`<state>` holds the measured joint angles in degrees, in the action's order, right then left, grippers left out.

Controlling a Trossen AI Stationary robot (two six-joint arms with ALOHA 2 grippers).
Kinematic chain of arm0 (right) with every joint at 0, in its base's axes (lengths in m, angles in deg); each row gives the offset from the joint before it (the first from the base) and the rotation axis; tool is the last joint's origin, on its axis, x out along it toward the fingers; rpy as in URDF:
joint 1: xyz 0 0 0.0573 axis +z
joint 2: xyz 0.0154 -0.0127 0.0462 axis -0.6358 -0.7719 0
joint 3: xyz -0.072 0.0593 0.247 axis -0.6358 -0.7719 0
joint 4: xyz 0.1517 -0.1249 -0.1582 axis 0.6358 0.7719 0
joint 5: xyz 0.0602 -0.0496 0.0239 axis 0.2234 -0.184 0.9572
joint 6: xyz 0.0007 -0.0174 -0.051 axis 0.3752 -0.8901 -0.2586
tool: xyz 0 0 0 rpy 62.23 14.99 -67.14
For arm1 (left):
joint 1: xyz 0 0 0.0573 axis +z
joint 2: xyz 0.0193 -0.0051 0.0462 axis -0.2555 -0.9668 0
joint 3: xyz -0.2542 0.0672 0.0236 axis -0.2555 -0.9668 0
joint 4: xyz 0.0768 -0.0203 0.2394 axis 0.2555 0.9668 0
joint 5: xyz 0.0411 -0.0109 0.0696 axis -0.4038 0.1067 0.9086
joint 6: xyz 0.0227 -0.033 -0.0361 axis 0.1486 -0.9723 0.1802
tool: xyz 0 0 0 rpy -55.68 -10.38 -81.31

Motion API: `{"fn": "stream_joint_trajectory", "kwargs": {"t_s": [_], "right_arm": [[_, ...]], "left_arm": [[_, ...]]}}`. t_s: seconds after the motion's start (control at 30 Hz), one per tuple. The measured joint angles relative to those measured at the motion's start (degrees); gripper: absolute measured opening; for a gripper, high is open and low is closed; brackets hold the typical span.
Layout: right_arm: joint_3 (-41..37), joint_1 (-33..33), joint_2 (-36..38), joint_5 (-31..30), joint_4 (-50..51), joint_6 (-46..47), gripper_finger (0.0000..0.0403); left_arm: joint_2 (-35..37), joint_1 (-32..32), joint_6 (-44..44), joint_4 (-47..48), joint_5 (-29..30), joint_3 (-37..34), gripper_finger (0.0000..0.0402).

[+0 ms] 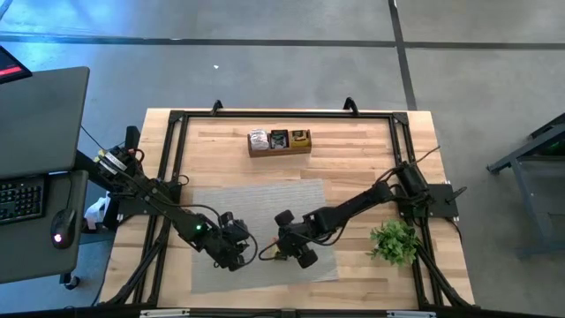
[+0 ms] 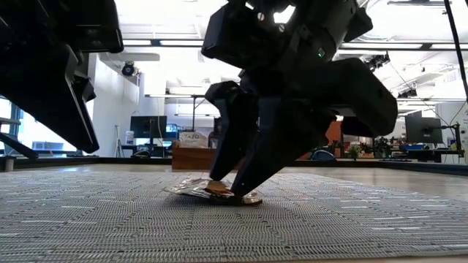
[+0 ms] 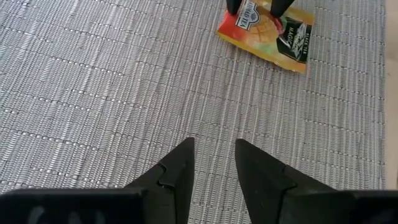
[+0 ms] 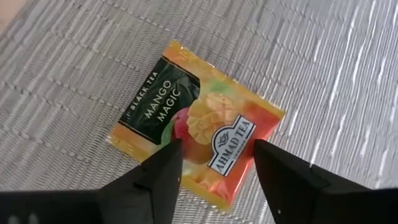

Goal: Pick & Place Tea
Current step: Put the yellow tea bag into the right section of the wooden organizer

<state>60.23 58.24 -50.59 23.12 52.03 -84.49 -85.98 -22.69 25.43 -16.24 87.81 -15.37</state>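
While our right tool (image 4: 214, 163) straddles the flat tea sachet (image 4: 193, 121) with fingers wide, its black end points toward ten o'clock.

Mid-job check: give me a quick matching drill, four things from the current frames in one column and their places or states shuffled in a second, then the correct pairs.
Things:
1. right gripper
2. left gripper
3. tea sachet
4. green plant

Places or states:
A. flat on the grey mat, orange with a dark panel
B. on the bare wood by the right arm's base
C. fingers open, straddling the sachet on the mat
D. fingers apart over bare mat, nothing between them

Pairs: 1-C, 2-D, 3-A, 4-B
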Motion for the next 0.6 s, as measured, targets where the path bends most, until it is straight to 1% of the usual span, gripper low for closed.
{"fn": "stream_joint_trajectory", "kwargs": {"t_s": [0.1, 0.23, 0.5, 0.53, 0.6], "right_arm": [[0.0, -0.5, 0.0, 0.6, 0.8, 4.9, 0.0174], [0.0, -0.8, 0.0, 1.1, 1.7, 8.9, 0.0125], [-0.1, -0.3, 0.2, 0.1, 1.9, 9.6, 0.002], [-0.1, -0.2, 0.3, -0.2, 1.9, 9.6, 0.0011], [-0.2, 0.2, 0.4, -1.0, 1.6, 10.0, 0.0006]], "left_arm": [[0.0, 0.0, 0.0, 0.0, 0.0, 0.0, 0.0115], [0.0, 0.0, 0.0, 0.0, 0.0, 0.0, 0.0115], [0.0, 0.0, 0.0, 0.0, 0.0, 0.0, 0.0115], [0.0, 0.0, 0.0, -0.1, 0.0, 0.0, 0.0115], [0.0, 0.0, 0.0, -0.1, 0.0, 0.0, 0.0115]]}}
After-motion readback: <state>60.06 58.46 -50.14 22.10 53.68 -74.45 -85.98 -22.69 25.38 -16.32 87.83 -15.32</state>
